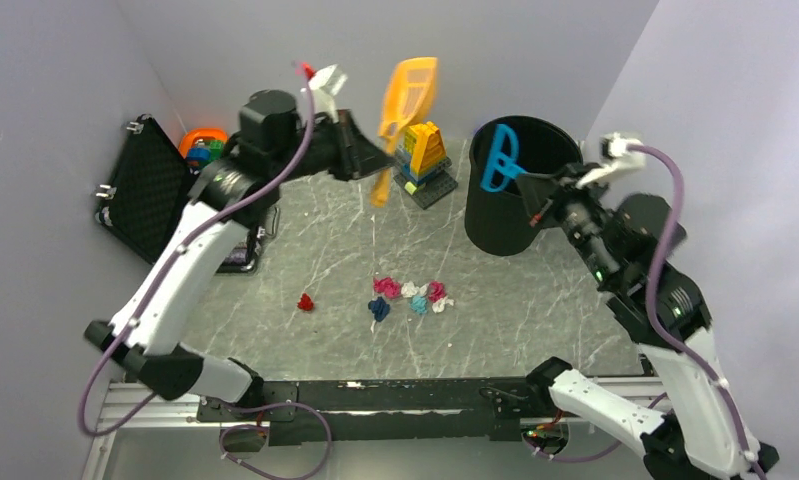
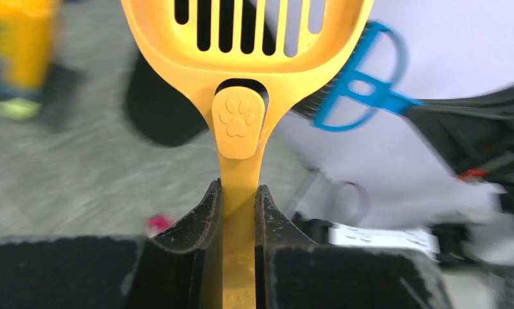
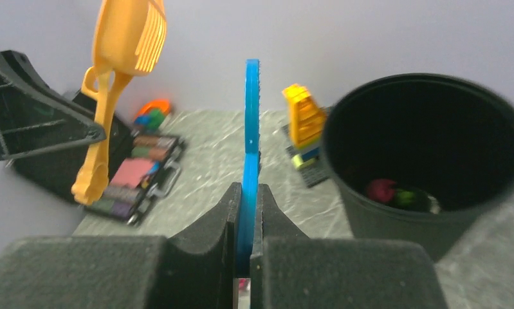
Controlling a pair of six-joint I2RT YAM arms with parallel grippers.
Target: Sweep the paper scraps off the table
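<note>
Sweep not begun: left end effector (image 1: 360,150) clamped orange slotted plastic scoop (image 1: 407,95); right end effector (image 1: 535,195) clamped blue plastic brush (image 1: 497,160), probably. Next move needed both lowered to crumpled paper scraps (image 1: 410,295) below.

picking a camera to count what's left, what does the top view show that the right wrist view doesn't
Only the top view: the paper scraps spread on the table, one red scrap apart to the left. Only the right wrist view: the inside of the black bucket, with red and green bits at the bottom. Both: the orange scoop in the left gripper and the blue brush in the right gripper.
</note>
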